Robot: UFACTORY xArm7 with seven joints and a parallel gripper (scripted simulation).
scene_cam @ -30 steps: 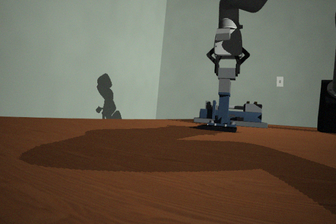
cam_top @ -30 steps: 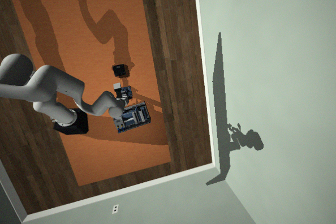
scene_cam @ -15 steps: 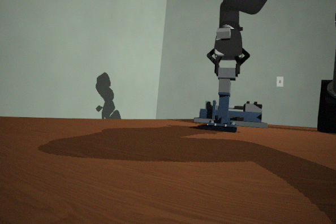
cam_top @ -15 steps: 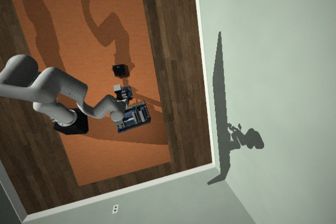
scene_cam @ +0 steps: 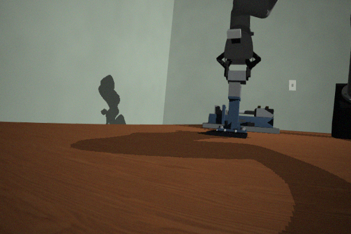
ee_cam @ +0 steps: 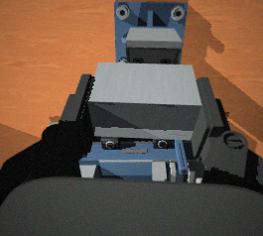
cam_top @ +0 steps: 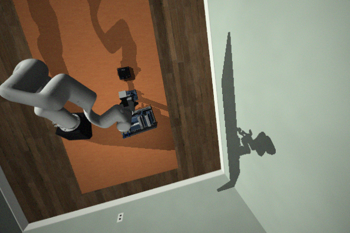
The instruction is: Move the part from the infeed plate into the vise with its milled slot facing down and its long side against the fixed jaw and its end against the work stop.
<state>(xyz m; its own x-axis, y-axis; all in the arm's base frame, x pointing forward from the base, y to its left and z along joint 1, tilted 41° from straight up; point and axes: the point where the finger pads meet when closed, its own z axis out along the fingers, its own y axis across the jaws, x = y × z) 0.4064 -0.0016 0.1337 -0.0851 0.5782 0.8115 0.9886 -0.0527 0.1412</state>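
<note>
The part [ee_cam: 145,101] is a grey block, and my gripper [ee_cam: 143,93] is shut on it, one dark finger on each side. In the exterior view the gripper [scene_cam: 237,75] points straight down and holds the part [scene_cam: 235,81] directly over the blue V-block [scene_cam: 233,110]. The part's lower end is at the V-block's top; I cannot tell whether they touch. The V-block also shows in the wrist view [ee_cam: 150,27]. The black infeed plate [cam_top: 125,73] lies empty beyond the V-block [cam_top: 131,95]. The blue-and-grey vise [cam_top: 142,120] sits beside the arm, its jaws open.
The vise [scene_cam: 248,121] stands right behind the V-block in the exterior view. The arm's black base [cam_top: 75,129] stands to the left of the vise. Everything stands on an orange mat over a wooden floor.
</note>
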